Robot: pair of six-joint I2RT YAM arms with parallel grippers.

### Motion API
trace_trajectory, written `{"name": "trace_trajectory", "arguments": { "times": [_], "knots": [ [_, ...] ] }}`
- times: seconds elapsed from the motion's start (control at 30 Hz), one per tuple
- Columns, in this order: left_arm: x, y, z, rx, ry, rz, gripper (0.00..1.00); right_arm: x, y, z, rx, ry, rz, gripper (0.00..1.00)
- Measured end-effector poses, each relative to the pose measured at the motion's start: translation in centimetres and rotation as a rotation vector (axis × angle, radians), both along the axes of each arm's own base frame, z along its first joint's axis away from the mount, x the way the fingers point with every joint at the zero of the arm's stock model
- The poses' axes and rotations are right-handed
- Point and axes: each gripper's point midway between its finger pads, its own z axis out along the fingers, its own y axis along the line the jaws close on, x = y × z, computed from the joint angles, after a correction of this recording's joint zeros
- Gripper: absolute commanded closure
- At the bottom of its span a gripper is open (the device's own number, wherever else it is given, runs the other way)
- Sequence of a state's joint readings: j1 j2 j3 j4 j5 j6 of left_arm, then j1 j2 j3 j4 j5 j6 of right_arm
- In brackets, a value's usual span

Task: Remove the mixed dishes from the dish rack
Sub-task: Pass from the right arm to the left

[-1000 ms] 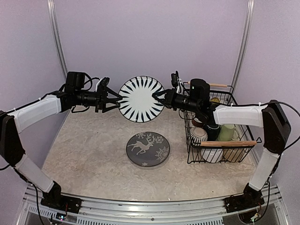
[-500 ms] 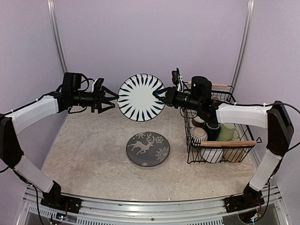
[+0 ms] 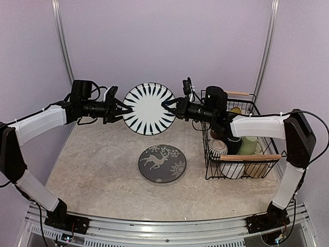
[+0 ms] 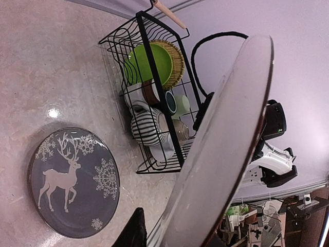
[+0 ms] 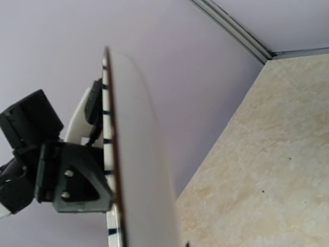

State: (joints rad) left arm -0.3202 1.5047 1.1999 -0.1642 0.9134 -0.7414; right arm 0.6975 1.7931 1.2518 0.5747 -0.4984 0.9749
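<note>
Right claw is clenched on the right rim of the striped plate and holds it in the air, on edge, its striped face turned to the top camera. Left claw is at the opposite, left rim. Its fingers stand on both sides of that rim, but one cannot tell from the pictures if they already press on it. The striped plate hangs between the two arms, above the far part of the surface and to the left of the rack.

Below it, nearer to the arm bases, a dark deer plate lies flat on the surface, just beside the rack. Inside the rack stand a lime-green plate at the far end, a striped cup at the left wall, and a pale green mug near the front handle.
</note>
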Motion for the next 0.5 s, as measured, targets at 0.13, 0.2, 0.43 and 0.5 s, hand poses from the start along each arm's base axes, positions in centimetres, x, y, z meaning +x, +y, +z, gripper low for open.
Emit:
{"name": "trace_trajectory", "arguments": {
  "times": [0.13, 0.2, 0.43, 0.5],
  "knots": [
    [0.1, 0.0, -0.4, 0.001, 0.012, -0.001, 0.76, 0.0, 0.3, -0.2, 0.014, 0.008, 0.007, 1.00],
    [0.2, -0.1, -0.5, 0.001, 0.018, -0.001, 0.82, 0.1, 0.5, -0.7, 0.015, 0.017, 0.015, 1.00],
    [0.6, 0.1, -1.0, 0.030, -0.060, -0.018, 1.00, 0.6, 0.7, -1.5, 0.022, 0.104, 0.015, 0.73],
    [0.6, 0.2, -1.1, 0.020, -0.032, -0.015, 1.00, 0.7, 0.8, -1.3, 0.016, 0.076, 0.011, 0.56]
  ]
}}
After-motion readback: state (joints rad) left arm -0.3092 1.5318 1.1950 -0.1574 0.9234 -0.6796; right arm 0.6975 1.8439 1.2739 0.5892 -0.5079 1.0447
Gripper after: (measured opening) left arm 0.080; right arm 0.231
